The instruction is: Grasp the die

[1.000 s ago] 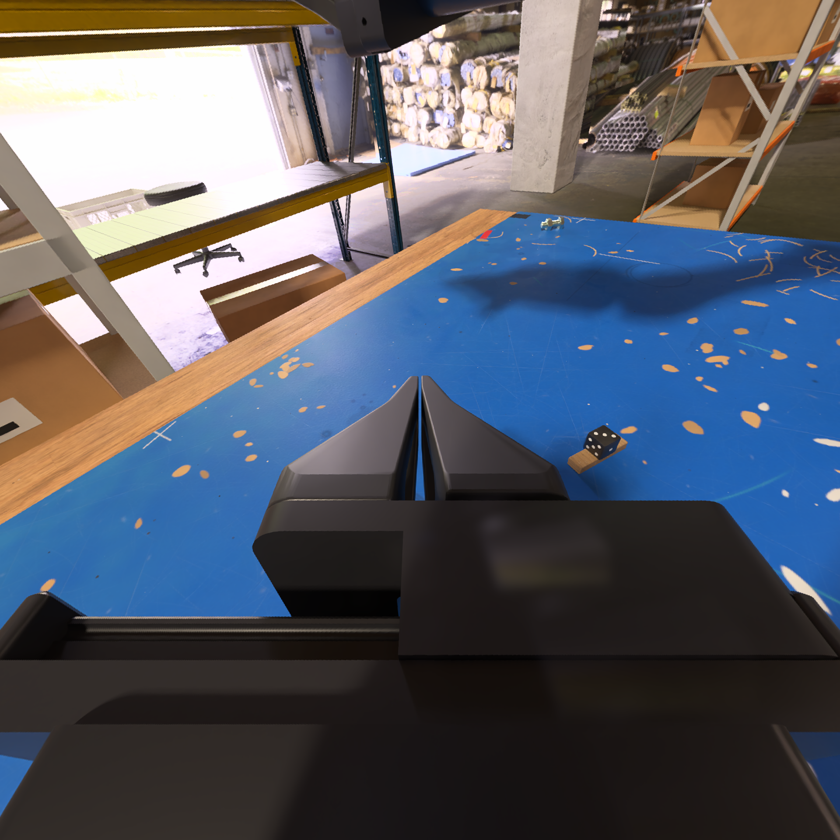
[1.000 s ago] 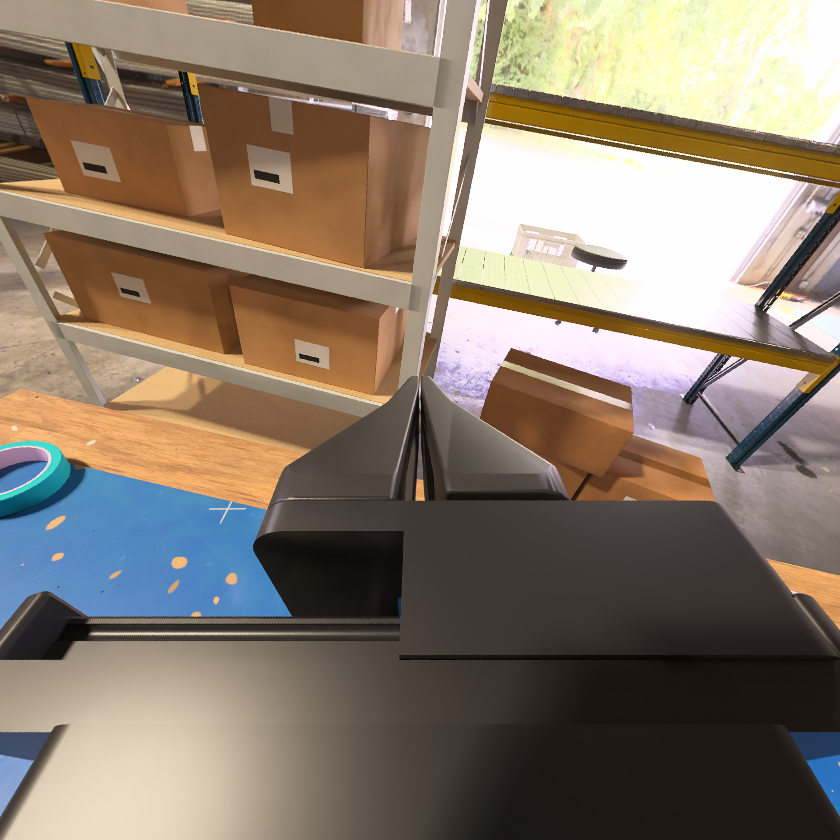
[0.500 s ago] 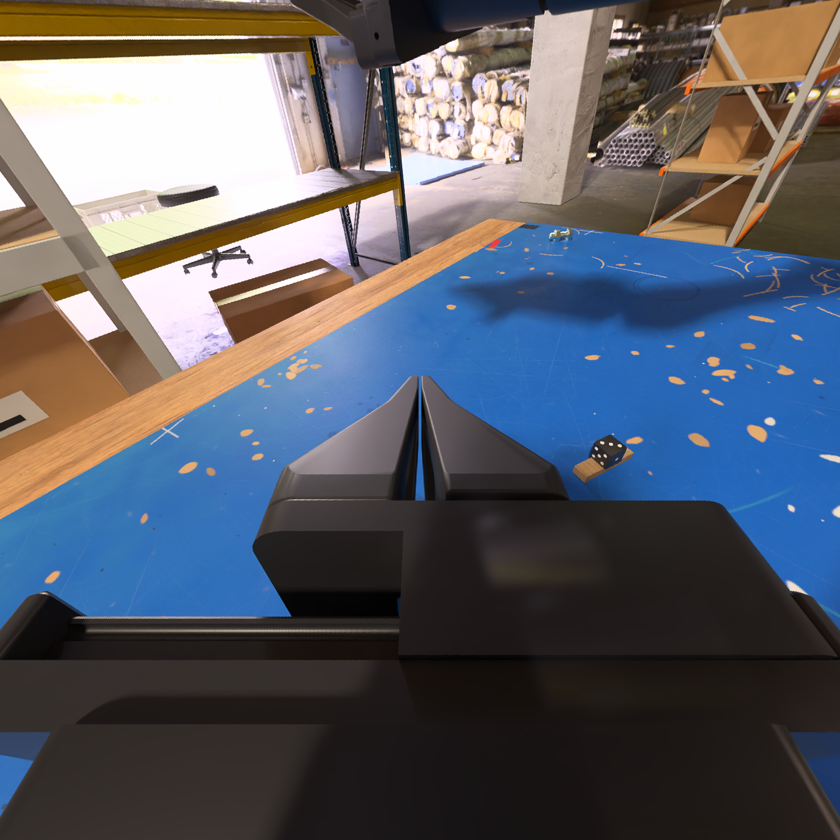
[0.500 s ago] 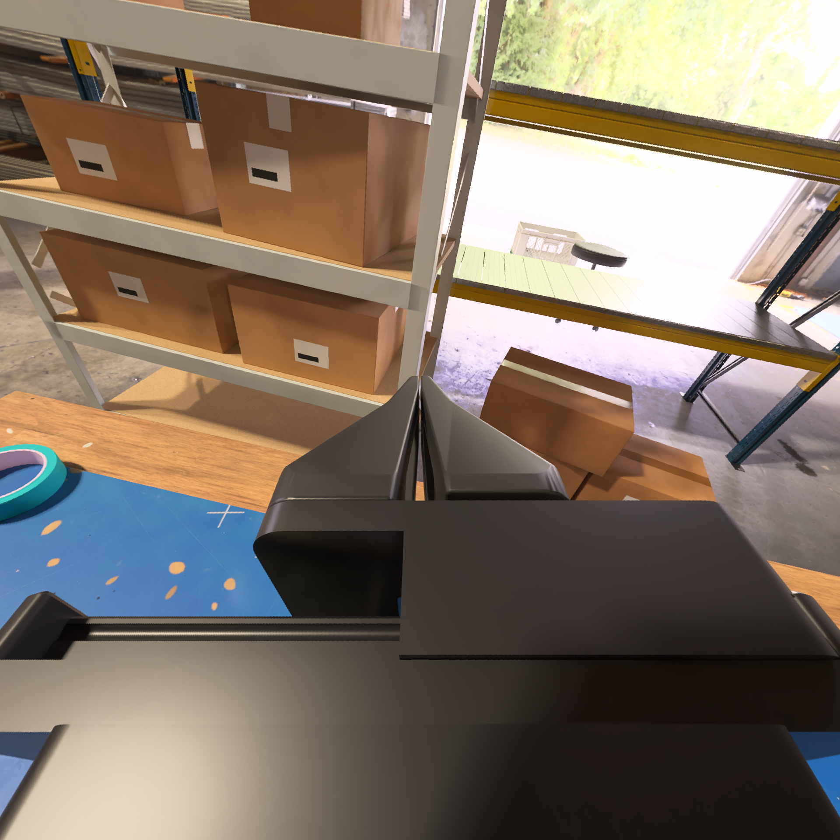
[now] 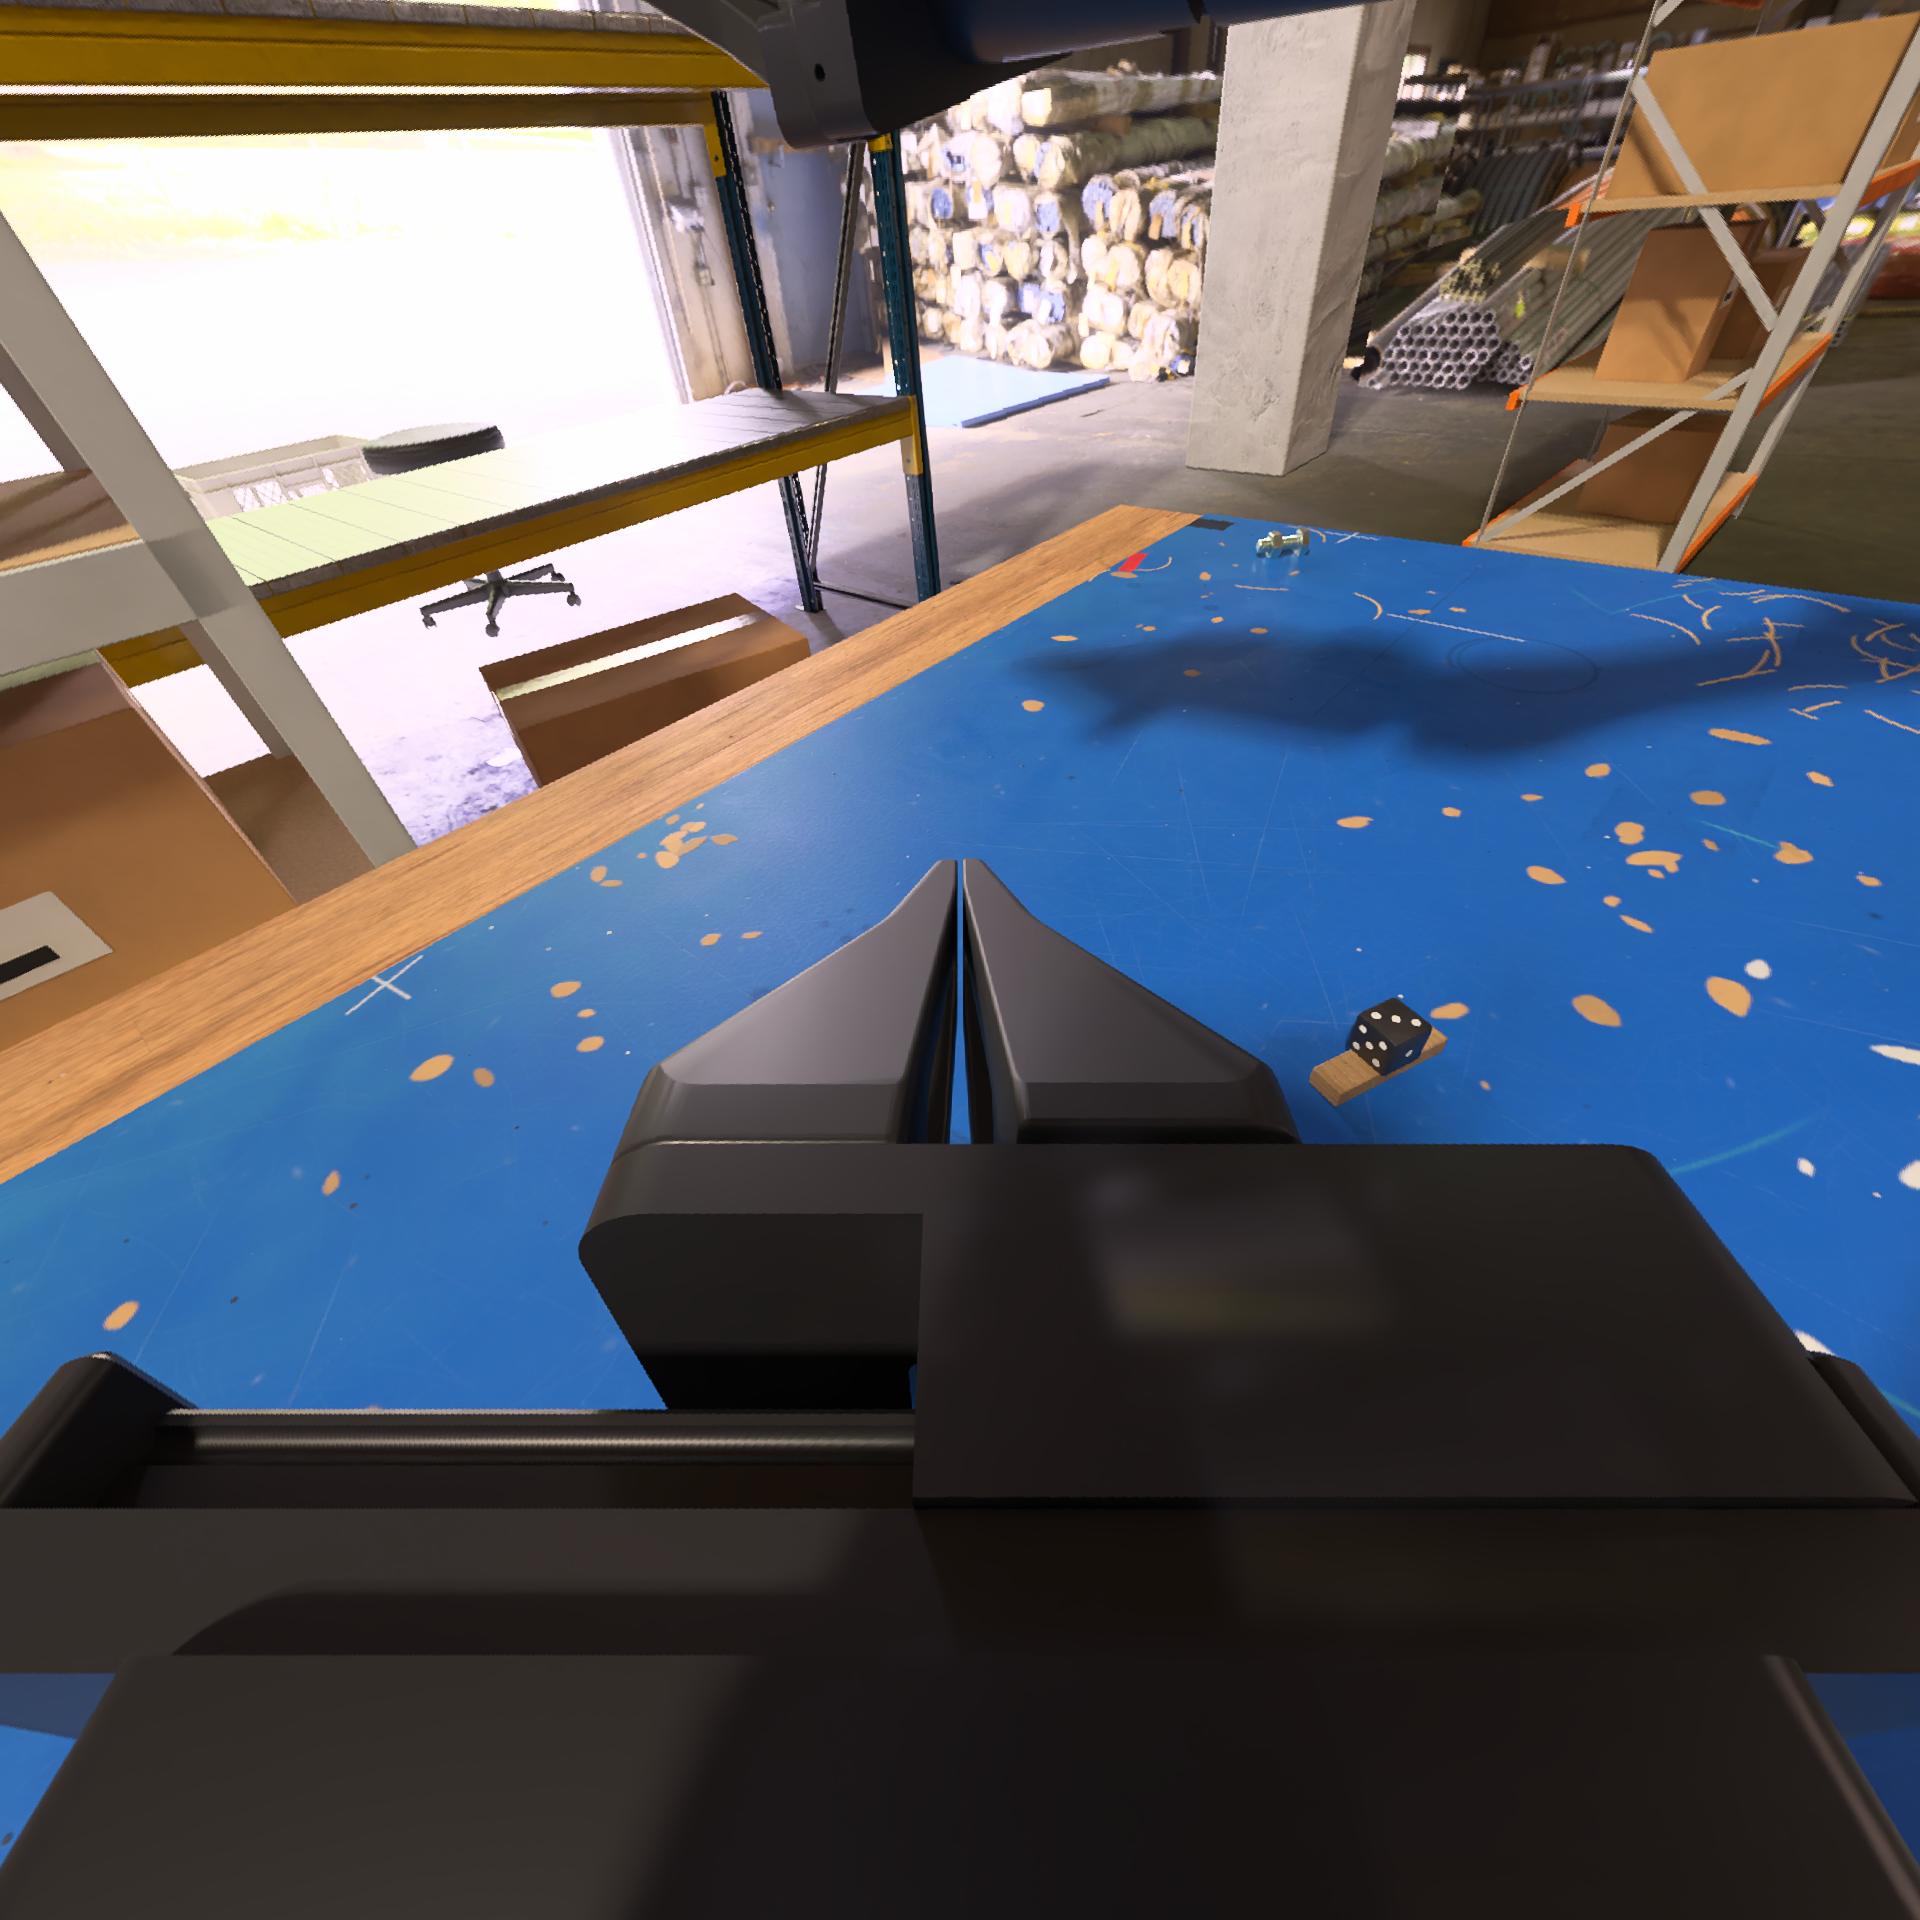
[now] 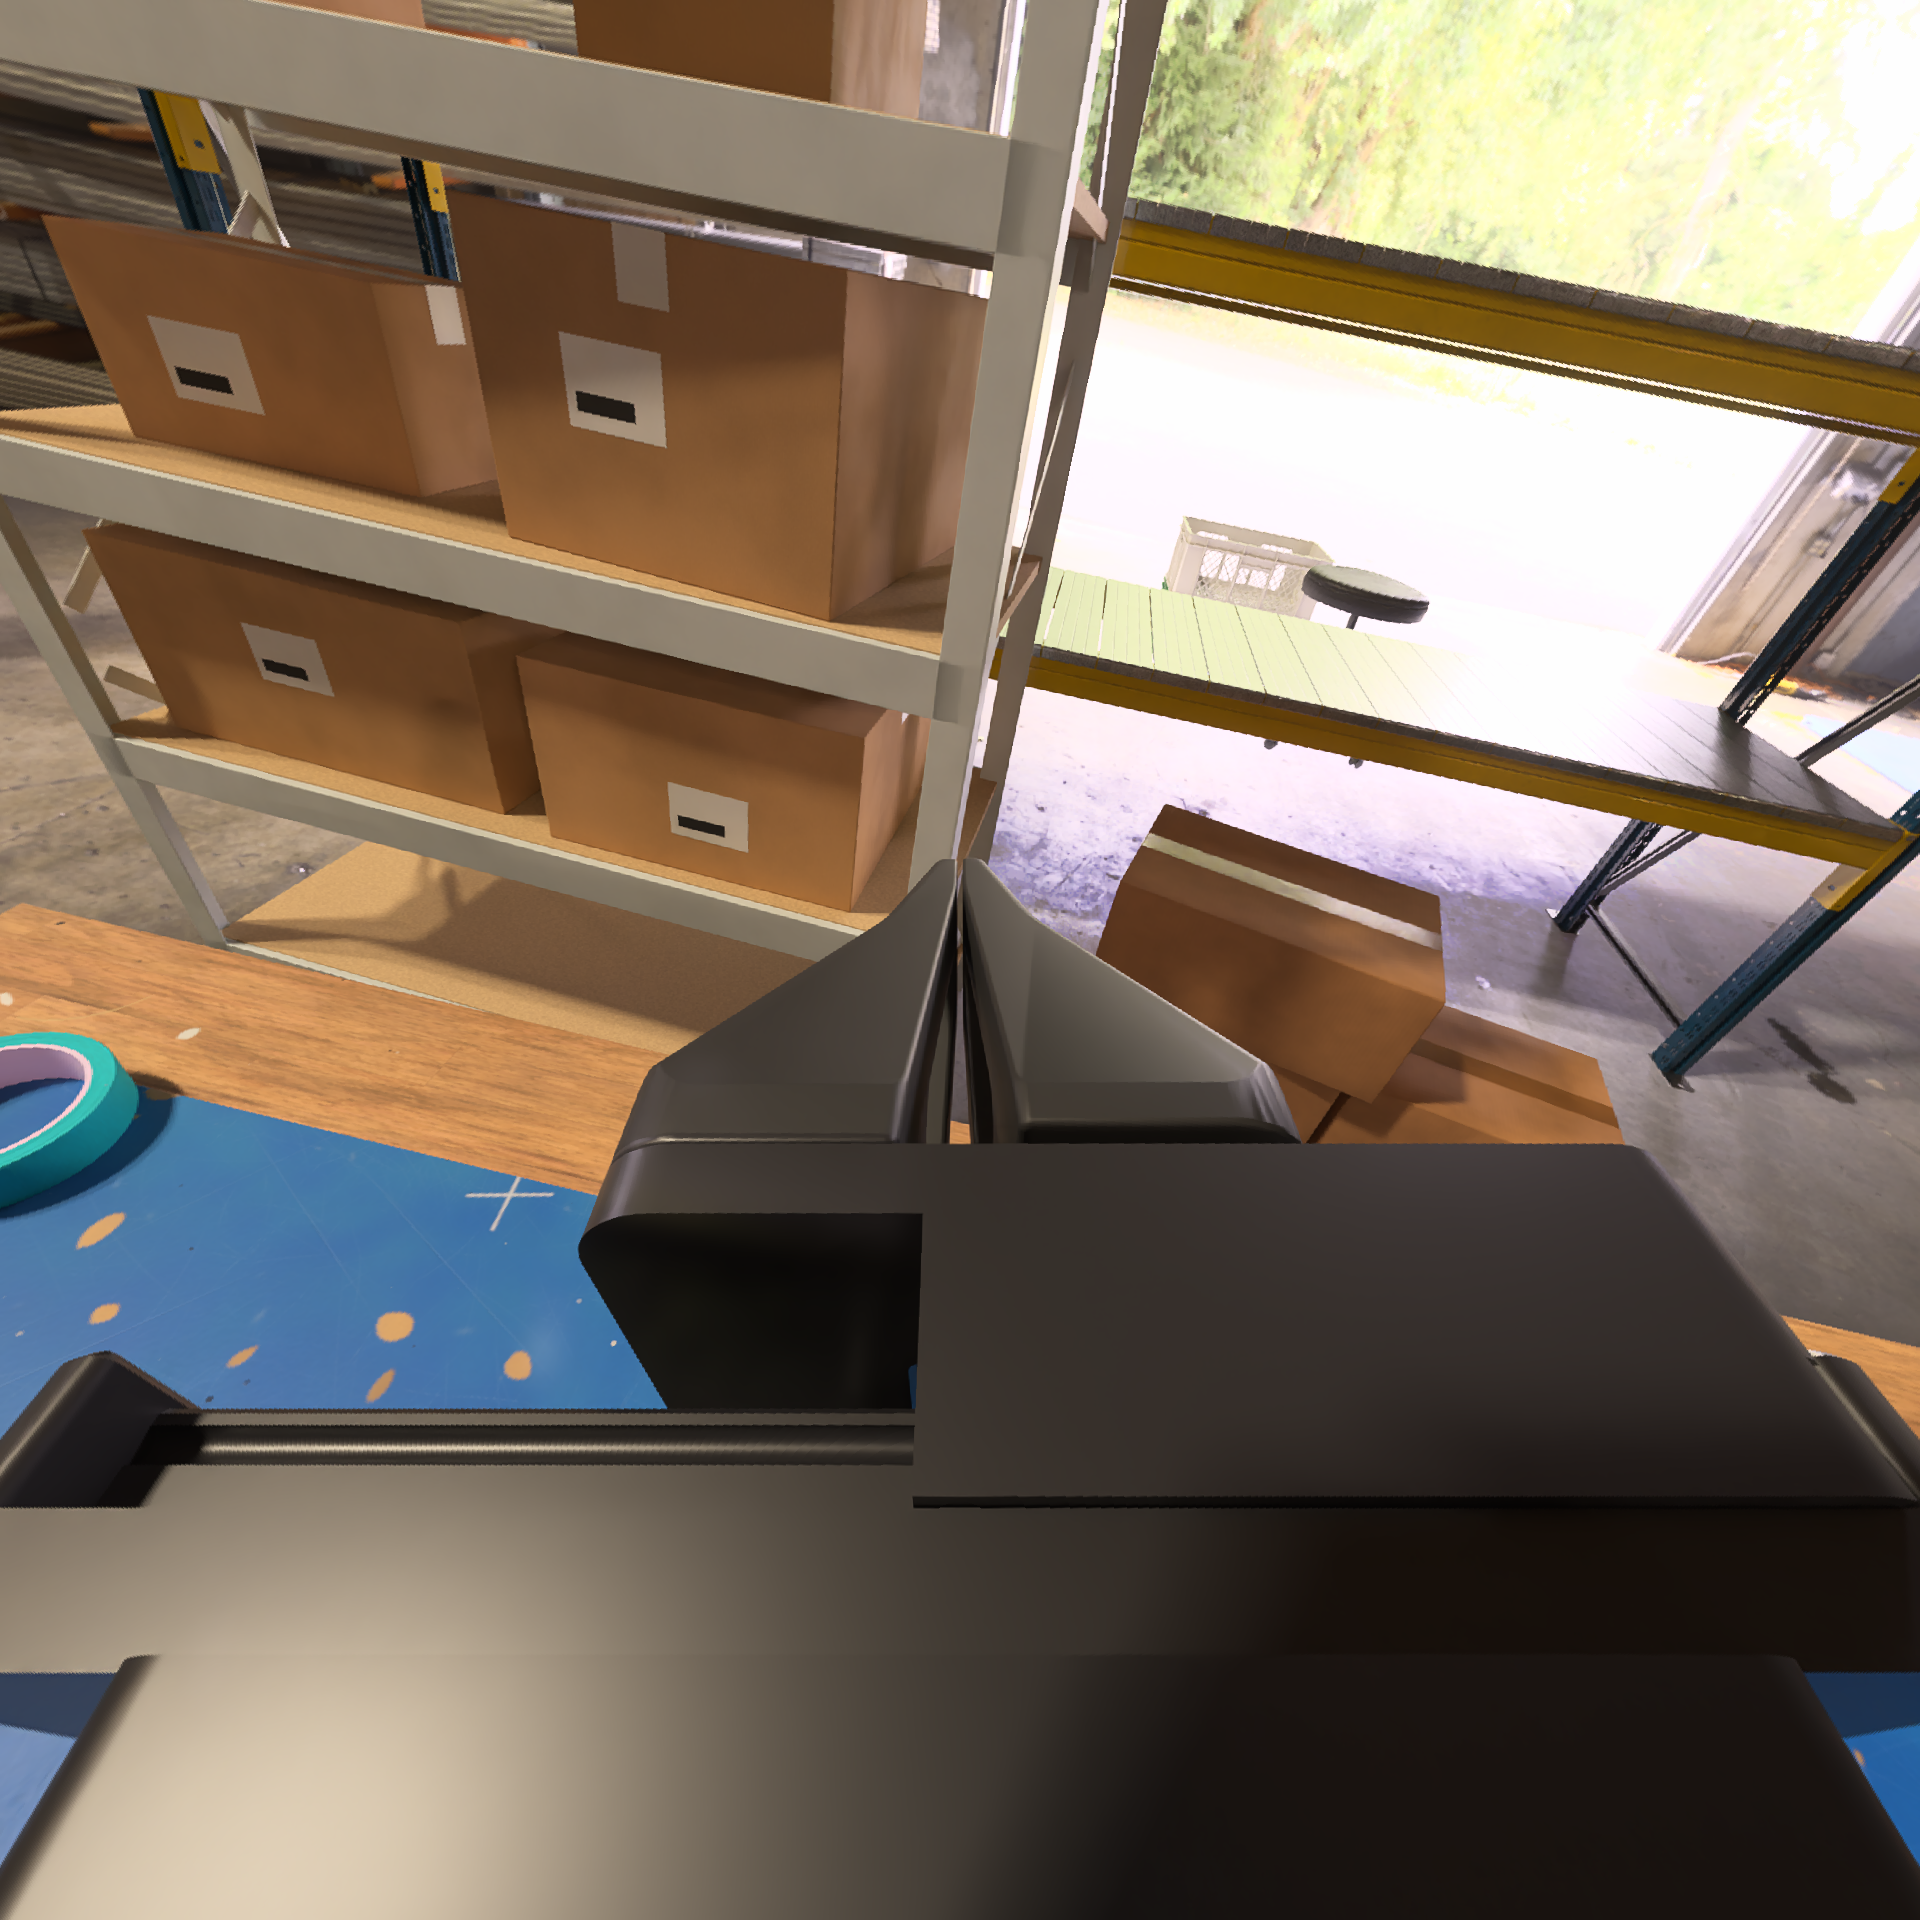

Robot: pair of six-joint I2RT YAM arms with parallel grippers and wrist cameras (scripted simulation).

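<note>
A small black die with white pips rests on a thin wooden block on the blue mat, seen in the left wrist view to the right of my fingers and a little lower than their tips. My left gripper is shut and empty, above the mat, left of the die. My right gripper is shut and empty, pointing past the table's wooden edge. The die does not show in the right wrist view.
A teal tape roll lies at the mat's edge on the left of the right wrist view. A small bolt lies at the mat's far corner. The other arm hangs overhead. Shelves with cardboard boxes stand beyond the table.
The left wrist view has pulled back and tilted slightly; the die sits a bit farther right and lower. The right wrist view has shifted slightly, the tape roll sliding left.
</note>
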